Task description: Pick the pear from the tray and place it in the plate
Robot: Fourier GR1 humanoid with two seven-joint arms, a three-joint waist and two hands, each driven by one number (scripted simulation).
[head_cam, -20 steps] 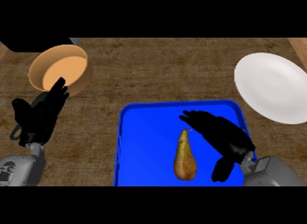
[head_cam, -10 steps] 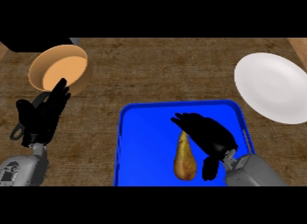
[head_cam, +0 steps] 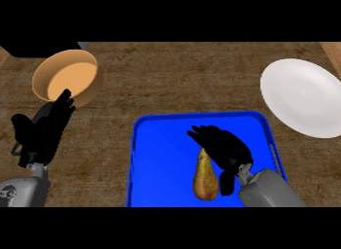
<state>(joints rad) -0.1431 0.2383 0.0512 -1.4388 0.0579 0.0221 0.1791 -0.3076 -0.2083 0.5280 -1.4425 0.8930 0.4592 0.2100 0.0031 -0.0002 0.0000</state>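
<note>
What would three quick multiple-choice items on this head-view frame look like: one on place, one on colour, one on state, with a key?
1. Where does the brownish-yellow pear lie?
A. in the blue rectangular tray
B. on the white round plate
C. in the orange round bowl

2. What colour is the plate at the counter's right?
A. blue
B. white
C. orange

3. What is the right hand doing?
A. holding the pear above the plate
B. resting on the bowl
C. poised over the tray beside the pear, fingers not curled round it

Key: 1 A, the pear lies on the tray's floor. 2 B, the plate is plain white. 3 C, the pear lies unheld; the left hand rests open at the left.
</note>
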